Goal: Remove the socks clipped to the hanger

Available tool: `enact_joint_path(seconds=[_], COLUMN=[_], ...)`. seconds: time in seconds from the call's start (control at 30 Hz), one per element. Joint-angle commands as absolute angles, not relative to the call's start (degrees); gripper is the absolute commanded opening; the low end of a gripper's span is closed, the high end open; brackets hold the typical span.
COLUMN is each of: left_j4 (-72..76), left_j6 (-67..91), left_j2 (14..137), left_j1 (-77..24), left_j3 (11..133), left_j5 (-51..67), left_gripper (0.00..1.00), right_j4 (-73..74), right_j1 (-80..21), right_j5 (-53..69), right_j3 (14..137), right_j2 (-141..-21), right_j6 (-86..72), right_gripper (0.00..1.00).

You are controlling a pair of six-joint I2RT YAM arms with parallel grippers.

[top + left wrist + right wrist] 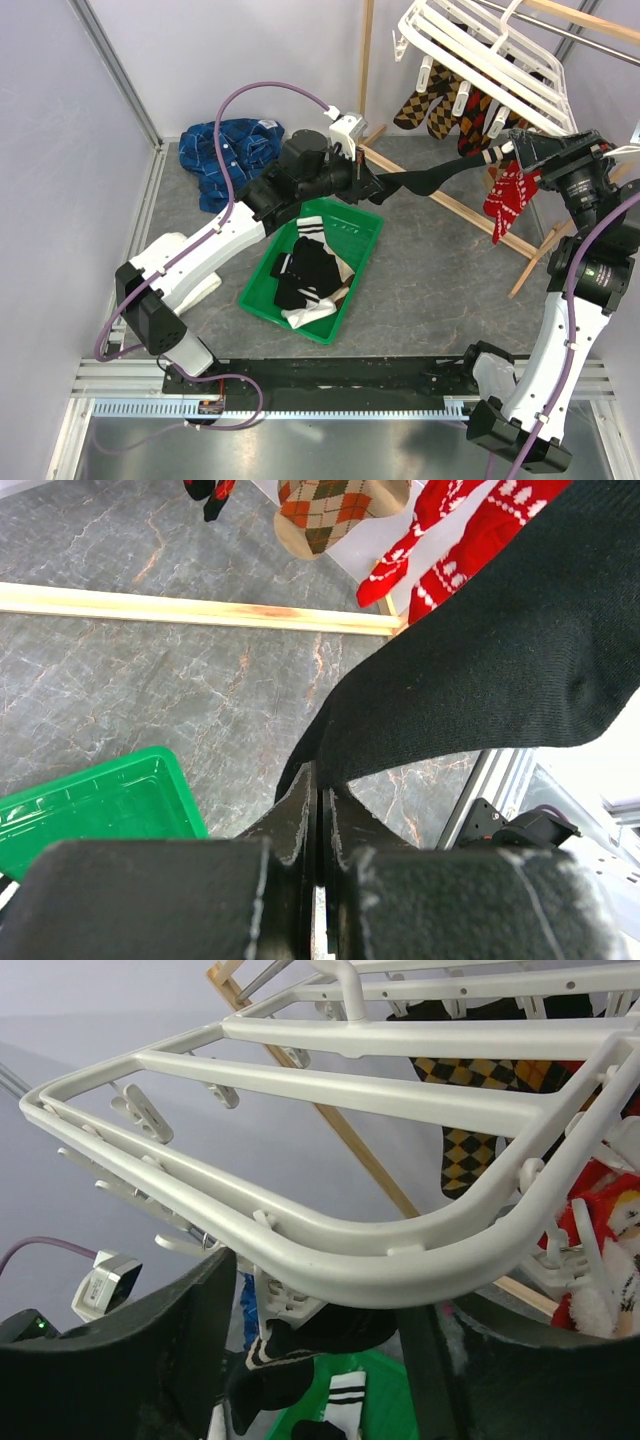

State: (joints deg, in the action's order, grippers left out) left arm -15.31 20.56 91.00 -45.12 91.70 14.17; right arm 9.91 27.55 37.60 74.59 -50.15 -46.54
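Black sock [430, 178], mid-frame: my left claw [320, 790], clenched on its free end, holds it taut; my right claw [318, 1295], released, straddles its hanger clip [285, 1310] to free it.

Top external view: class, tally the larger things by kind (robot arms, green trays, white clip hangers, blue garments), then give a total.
Robot arms: 2
Green trays: 1
White clip hangers: 1
Blue garments: 1
Total: 5
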Motion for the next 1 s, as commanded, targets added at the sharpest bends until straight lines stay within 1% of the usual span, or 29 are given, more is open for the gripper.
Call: enact_joint_path(seconds=[0.0,0.03,0.07,0.13,0.17,0.2,0.23,0.3,0.33,0.43,0.47,0.53,0.6,0.63,0.7,0.73,0.8,0.9,0.93,0.97], left_j4=[-14.68,-14.68,-14.68,-14.68,-14.59,-14.59,-14.50,-14.50,-14.59,-14.50,-14.50,-14.33,-14.59,-14.94,-16.61,-17.31,-20.03,-22.67,-23.11,-23.55], left_j6=[21.27,21.27,21.27,21.27,21.27,21.27,21.27,21.27,21.27,21.09,21.09,20.66,19.96,19.69,19.16,18.90,18.55,18.81,18.98,19.16], left_j2=[88.59,88.59,88.59,88.77,88.68,88.86,88.77,88.86,88.68,88.07,87.46,86.66,85.17,84.47,82.45,81.92,80.34,78.84,78.66,78.49], left_j1=[-45.09,-45.09,-45.09,-45.09,-45.09,-45.09,-45.09,-45.09,-45.09,-45.09,-45.09,-45.09,-45.09,-45.09,-45.00,-44.91,-44.82,-44.39,-44.12,-44.03], left_j3=[91.23,91.23,91.23,91.23,91.14,91.32,91.32,91.14,91.06,90.09,89.65,88.33,86.67,86.05,84.04,83.33,81.14,77.63,76.82,76.03], left_j5=[15.73,15.73,15.65,15.56,15.56,15.56,15.64,15.56,15.47,14.59,14.15,13.19,11.87,11.08,7.48,6.17,2.30,-1.39,-2.19,-3.85], left_gripper=[0.02,0.02,0.02,0.02,0.02,0.02,0.02,0.02,0.02,0.02,0.02,0.02,0.02,0.02,0.02,0.02,0.02,0.02,0.02,0.02], right_j4=[5.54,5.10,4.49,4.04,3.87,3.78,3.69,3.69,3.69,3.78,3.87,3.87,4.39,4.83,7.11,7.73,8.35,10.19,10.89,11.16], right_j1=[27.69,27.77,27.77,27.69,27.69,27.69,27.77,27.69,27.69,27.77,27.69,27.69,27.77,27.77,27.77,27.69,27.77,27.69,27.69,27.69], right_j5=[38.23,38.23,38.23,38.23,38.15,38.06,38.14,38.14,38.14,38.15,37.97,37.62,37.27,36.92,34.91,34.11,32.26,32.26,32.34,32.34], right_j3=[74.98,74.80,74.71,74.71,74.71,74.71,74.71,74.71,74.62,74.09,73.83,73.74,73.92,74.18,75.14,75.32,75.67,77.69,77.96,78.13], right_j2=[-49.92,-49.83,-49.75,-49.75,-49.75,-49.75,-49.75,-49.83,-49.83,-49.92,-49.92,-49.83,-50.10,-50.18,-50.62,-50.89,-51.68,-53.61,-53.70,-53.27], right_j6=[-47.90,-48.16,-48.34,-48.43,-48.43,-48.43,-48.43,-48.43,-48.25,-48.25,-48.25,-47.99,-47.29,-46.85,-45.53,-44.05,-43.33,-41.58,-41.05,-40.78], right_gripper=[0.65,0.62,0.56,0.50,0.42,0.37,0.27,0.20,0.13,0.05,0.05,0.06,0.11,0.17,0.23,0.30,0.34,0.45,0.53,0.59])
